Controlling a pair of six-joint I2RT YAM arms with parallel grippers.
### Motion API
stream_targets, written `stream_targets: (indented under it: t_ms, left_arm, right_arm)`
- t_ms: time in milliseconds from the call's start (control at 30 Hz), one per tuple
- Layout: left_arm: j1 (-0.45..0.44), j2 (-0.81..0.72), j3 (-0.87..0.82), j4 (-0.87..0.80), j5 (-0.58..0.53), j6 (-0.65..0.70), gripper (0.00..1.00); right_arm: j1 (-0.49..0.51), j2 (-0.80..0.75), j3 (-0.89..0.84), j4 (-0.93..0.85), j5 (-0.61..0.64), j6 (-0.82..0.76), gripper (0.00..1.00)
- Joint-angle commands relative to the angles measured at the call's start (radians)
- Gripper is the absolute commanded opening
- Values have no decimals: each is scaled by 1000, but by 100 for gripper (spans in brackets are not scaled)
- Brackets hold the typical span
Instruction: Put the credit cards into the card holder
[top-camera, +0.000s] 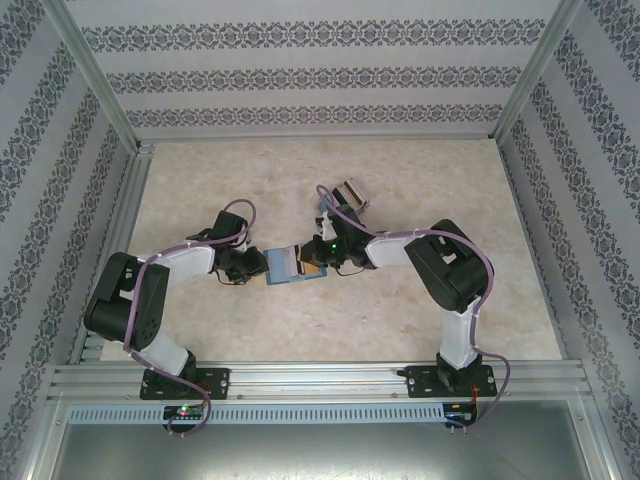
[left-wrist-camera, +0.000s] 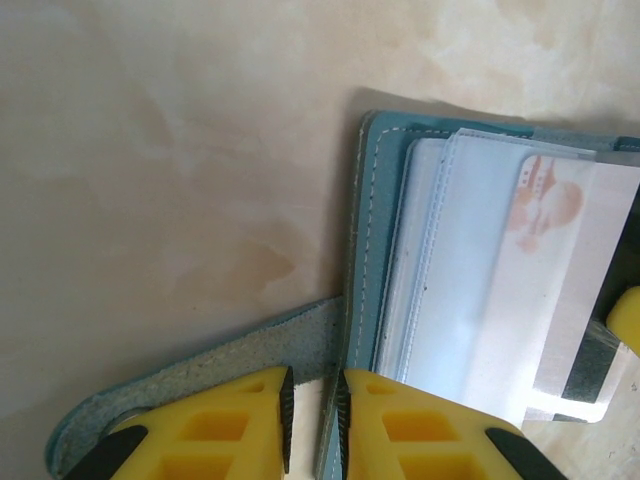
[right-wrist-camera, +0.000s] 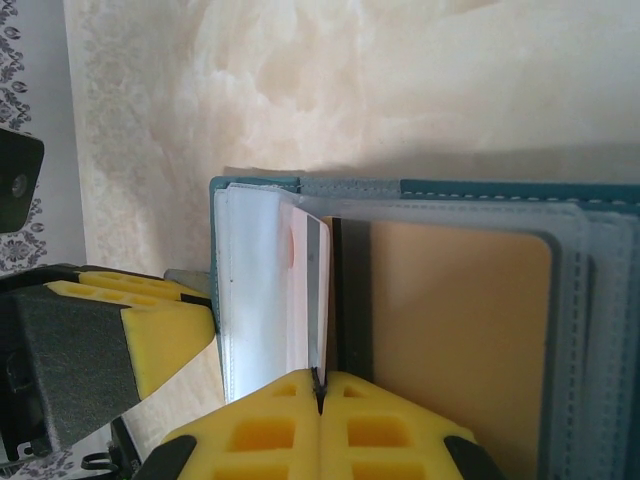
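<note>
- At mid-table, between the two wrists: teal card holder (top-camera: 285, 266), lying open on the pale marbled table (top-camera: 250, 170).
- Not clamped: the left gripper is part open at its stitched cover edge, yellow fingers a little apart, suede strap (left-wrist-camera: 200, 375) trailing off to one side.
- Pinched by its near end in the right gripper (right-wrist-camera: 320, 385), fingers pressed tight together: whitish card (right-wrist-camera: 312, 290) with a dark stripe.
- Seen edge-on from the right wrist, standing over the holder's fold; seen from the left wrist, lying tilted across the clear sleeves (left-wrist-camera: 440, 300), orange print facing up.
- Cannot tell whether its far end sits inside a sleeve or only rests on top.
- Seated in a sleeve on the neighbouring page: tan-orange card (right-wrist-camera: 460, 330).
- Further back on the table, near the right wrist and apart from the holder: small stack of credit cards (top-camera: 347, 194).
</note>
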Motion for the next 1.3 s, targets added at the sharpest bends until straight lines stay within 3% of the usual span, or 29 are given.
stream_targets:
  t_ms: [0,600,833,1267]
  left_arm:
    - [4,4,8,-16,20,6,22]
    - [3,9,17,-11,27,3,21]
    - [3,0,15,-14,20,4,20]
    - [9,-2,77,-103,-47,55,17]
  right_arm:
    - [1,32,21,7,49,3,6]
    - [72,90,87,-6,68,11,7]
    - [84,112,122,-46,13,-16,7]
    - [71,100,211,-295,-57,-182,7]
